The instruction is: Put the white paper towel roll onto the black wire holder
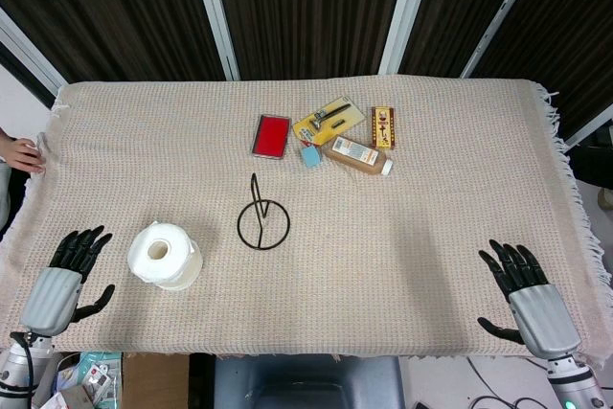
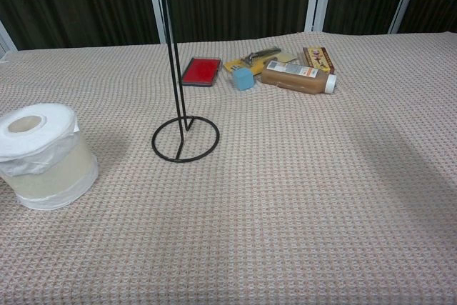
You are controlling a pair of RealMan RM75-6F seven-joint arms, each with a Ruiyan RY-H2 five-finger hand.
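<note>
The white paper towel roll (image 1: 165, 255) stands on end at the lower left of the head view, its hollow core facing up, a loose outer sheet wrapped slackly round it. It looks light and soft: the wound paper should dent under a hard squeeze, and the loose sheet may slide or peel, so a broad hold round the side wall, below the top rim, seems the safest place to take it. The core must stay clear for the post.

Near it, toward the middle of the frame, stands the black wire holder (image 1: 261, 220): a thin ring base with one slim upright loop of doubled wire, stiff but probably easy to tip.

The left robot hand (image 1: 69, 275) hovers just left of the roll, fingers spread, holding nothing. The right robot hand (image 1: 522, 289) sits at the lower right, well apart, fingers likewise spread and empty.

The desk (image 1: 431, 237) wears a coarse beige woven cloth with fringed edges. At upper centre lie a red case (image 1: 271, 135), a brown bottle (image 1: 357, 155), a small blue block (image 1: 310, 156), a yellow card (image 1: 325, 122) and a patterned box (image 1: 383, 127).
</note>
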